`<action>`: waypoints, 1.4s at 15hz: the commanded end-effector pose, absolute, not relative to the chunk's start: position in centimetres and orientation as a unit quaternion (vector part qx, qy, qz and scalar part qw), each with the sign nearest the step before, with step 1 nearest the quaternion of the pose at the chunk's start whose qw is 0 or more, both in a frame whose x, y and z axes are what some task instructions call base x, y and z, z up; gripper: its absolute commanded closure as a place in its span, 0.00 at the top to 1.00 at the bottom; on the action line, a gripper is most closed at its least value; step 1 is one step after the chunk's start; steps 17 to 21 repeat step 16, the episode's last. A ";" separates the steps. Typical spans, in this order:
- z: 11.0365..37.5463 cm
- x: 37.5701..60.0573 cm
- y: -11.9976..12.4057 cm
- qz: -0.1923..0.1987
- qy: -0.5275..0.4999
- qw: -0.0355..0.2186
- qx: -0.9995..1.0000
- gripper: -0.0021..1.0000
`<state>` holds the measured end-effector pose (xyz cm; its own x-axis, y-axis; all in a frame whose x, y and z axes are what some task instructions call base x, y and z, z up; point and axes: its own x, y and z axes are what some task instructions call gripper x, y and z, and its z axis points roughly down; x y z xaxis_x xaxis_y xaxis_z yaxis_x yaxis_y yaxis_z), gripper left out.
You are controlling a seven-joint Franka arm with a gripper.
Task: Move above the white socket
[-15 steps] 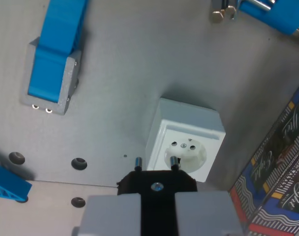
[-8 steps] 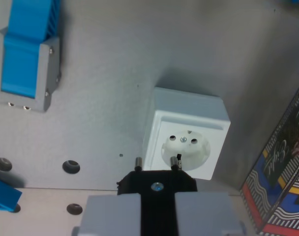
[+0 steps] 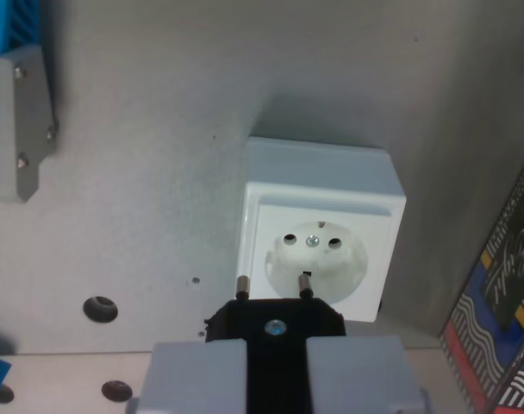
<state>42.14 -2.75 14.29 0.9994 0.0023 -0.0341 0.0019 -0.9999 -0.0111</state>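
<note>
The white socket (image 3: pixel 318 231) is a square box with a round two-hole face, standing on the grey plate in the middle of the wrist view. My gripper (image 3: pixel 276 366) is at the bottom centre, its grey fingers (image 3: pixel 197 375) shut on a black plug (image 3: pixel 275 321). The plug's two metal pins point toward the socket. The right pin lies over the lower edge of the socket's round face; the left pin lies just off the socket's left side.
A grey bracket with a blue part (image 3: pixel 16 112) is at the wrist view's left edge. A patterned box (image 3: pixel 503 319) fills the lower right. Round holes (image 3: pixel 100 307) dot the grey plate at lower left.
The camera has moved closer and toward the socket: the socket looks larger and more central, the blue bracket has slid off to the left, and the patterned box to the right.
</note>
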 end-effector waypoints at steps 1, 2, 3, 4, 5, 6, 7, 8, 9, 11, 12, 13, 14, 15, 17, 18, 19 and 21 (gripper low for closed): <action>12.9 41.5 -3.3 -0.030 0.055 0.019 -0.998 0.00; 12.7 41.3 -3.4 -0.032 0.057 0.019 -0.998 0.00; 12.4 41.1 -3.5 -0.032 0.058 0.020 -0.998 0.00; 12.2 41.0 -3.6 -0.033 0.061 0.021 -0.997 0.00; 12.0 40.8 -3.7 -0.033 0.062 0.021 -0.997 0.00; 11.8 40.6 -3.8 -0.034 0.063 0.021 -0.997 0.00; 11.6 40.4 -3.8 -0.035 0.063 0.022 -0.997 0.00; 11.4 40.2 -3.9 -0.036 0.063 0.022 -0.997 0.00; 11.3 40.1 -4.0 -0.036 0.062 0.022 -0.997 0.00; 11.0 39.9 -4.1 -0.035 0.061 0.023 -0.997 0.00; 10.8 39.8 -4.2 -0.033 0.061 0.024 -0.997 0.00; 10.7 39.7 -4.3 -0.033 0.061 0.024 -0.997 0.00; 10.6 39.7 -4.3 -0.032 0.060 0.024 -0.997 0.00; 10.5 39.7 -4.4 -0.032 0.059 0.024 -0.997 0.00; 10.4 39.6 -4.4 -0.032 0.058 0.024 -0.998 0.00; 10.4 39.6 -4.4 -0.032 0.058 0.024 -0.998 0.00; 10.4 39.6 -4.4 -0.032 0.058 0.024 -0.998 0.00; 10.4 39.6 -4.4 -0.032 0.058 0.024 -0.998 0.00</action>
